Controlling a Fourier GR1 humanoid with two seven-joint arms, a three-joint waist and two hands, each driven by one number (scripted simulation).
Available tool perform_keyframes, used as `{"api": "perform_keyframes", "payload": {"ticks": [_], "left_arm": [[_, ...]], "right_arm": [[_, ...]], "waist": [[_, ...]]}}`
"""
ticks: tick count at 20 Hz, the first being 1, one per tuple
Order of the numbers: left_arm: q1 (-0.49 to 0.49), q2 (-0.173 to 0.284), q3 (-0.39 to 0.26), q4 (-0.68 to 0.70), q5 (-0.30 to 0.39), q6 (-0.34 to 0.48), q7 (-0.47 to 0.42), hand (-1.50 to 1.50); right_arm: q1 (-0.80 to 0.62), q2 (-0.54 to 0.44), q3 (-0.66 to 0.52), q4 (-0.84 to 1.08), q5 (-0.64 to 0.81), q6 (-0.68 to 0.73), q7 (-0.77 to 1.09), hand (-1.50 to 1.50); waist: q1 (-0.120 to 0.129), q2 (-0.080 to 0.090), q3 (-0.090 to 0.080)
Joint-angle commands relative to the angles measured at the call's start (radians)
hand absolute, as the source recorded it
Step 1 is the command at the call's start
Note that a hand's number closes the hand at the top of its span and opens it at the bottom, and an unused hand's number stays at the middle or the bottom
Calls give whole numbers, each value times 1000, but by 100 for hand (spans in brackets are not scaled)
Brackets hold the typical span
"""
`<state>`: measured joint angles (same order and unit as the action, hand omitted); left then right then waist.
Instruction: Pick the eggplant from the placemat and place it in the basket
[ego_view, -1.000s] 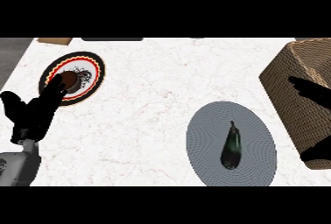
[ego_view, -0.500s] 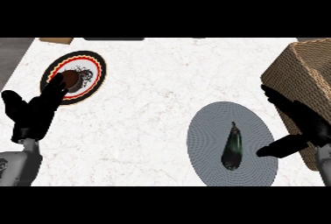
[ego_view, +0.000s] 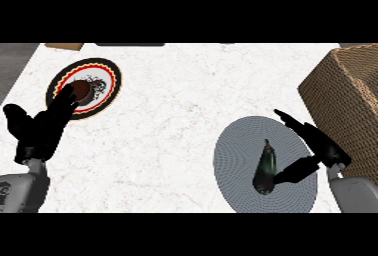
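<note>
A dark green eggplant (ego_view: 263, 167) lies lengthwise on a round grey placemat (ego_view: 235, 155) at the lower right of the counter. My right hand (ego_view: 319, 146) is open just right of the eggplant, fingers stretched up and left over the placemat's edge, thumb pointing down toward the eggplant's lower end. The woven wicker basket (ego_view: 348, 95) stands at the right edge, directly behind that hand. My left hand (ego_view: 38, 129) rests open at the left edge, fingers up.
A round plate (ego_view: 85, 88) with black, red and yellow rings holds a brown object at the upper left, partly behind my left fingertips. A small tan item (ego_view: 64, 46) sits at the counter's far edge.
My right hand has moved left, from over the basket to beside the eggplant, and its forearm now shows. My left hand has stayed put.
</note>
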<state>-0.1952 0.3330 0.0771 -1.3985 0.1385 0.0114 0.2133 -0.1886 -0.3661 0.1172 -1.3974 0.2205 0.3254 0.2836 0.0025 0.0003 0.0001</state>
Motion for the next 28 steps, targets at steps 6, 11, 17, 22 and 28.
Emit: {"api": "perform_keyframes", "payload": {"ticks": [6,11,17,22,28], "left_arm": [[13,-19,50,4,-19,-45,-7,0],[38,-41,70,45,-35,-78,-76,0],[52,-49,56,-80,-53,-60,39,0],[53,-75,62,-7,-83,-74,-50,0],[23,-90,71,-31,-95,-57,15,0]], "right_arm": [[-35,40,-27,183,124,24,-144,-150],[10,74,-50,45,104,68,-68,-150],[82,90,-55,-43,83,111,-107,-150],[82,122,-35,-3,164,86,-117,-150],[68,123,-40,73,261,46,-169,-150]], "waist": [[1,0,0],[-2,-1,0],[-3,-2,0],[-2,-1,0],[-2,-1,0]]}}
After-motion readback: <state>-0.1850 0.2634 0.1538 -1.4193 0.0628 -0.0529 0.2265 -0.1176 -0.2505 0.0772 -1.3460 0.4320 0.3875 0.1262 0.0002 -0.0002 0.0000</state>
